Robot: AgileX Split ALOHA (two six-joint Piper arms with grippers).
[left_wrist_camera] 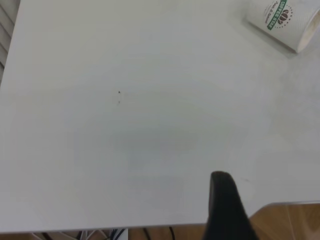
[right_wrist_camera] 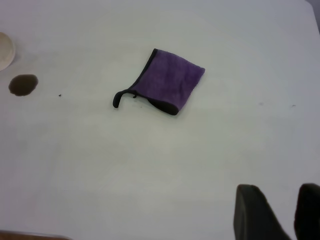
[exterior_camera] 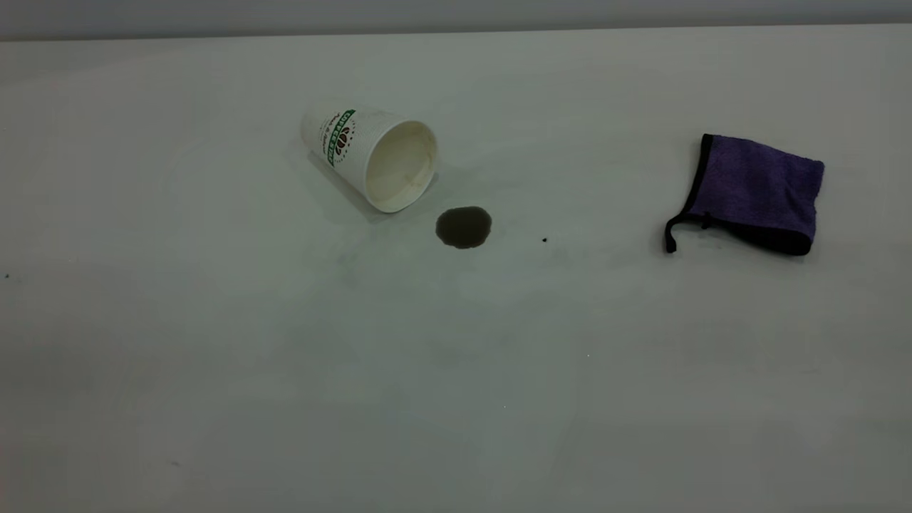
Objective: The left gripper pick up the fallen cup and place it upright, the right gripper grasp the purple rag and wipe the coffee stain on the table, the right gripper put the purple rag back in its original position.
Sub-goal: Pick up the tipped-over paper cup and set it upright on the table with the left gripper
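Observation:
The fallen cup point(exterior_camera: 367, 153) lies on its side on the table point(exterior_camera: 456, 370), with its mouth towards the coffee stain point(exterior_camera: 464, 226) just beside it. The purple rag point(exterior_camera: 759, 192) lies folded at the right. Neither arm shows in the exterior view. In the left wrist view only one black finger point(left_wrist_camera: 224, 200) shows, with nothing beside it, and the cup point(left_wrist_camera: 285, 20) is far off. My right gripper point(right_wrist_camera: 280, 200) is open and empty, well short of the rag point(right_wrist_camera: 170, 82). The stain point(right_wrist_camera: 23, 84) and the cup's rim point(right_wrist_camera: 5, 50) lie left of the rag.
A tiny black speck point(exterior_camera: 544, 240) sits right of the stain. The table's near edge and a wooden floor point(left_wrist_camera: 290, 220) show by the left finger. The table's far edge point(exterior_camera: 456, 32) runs along the back.

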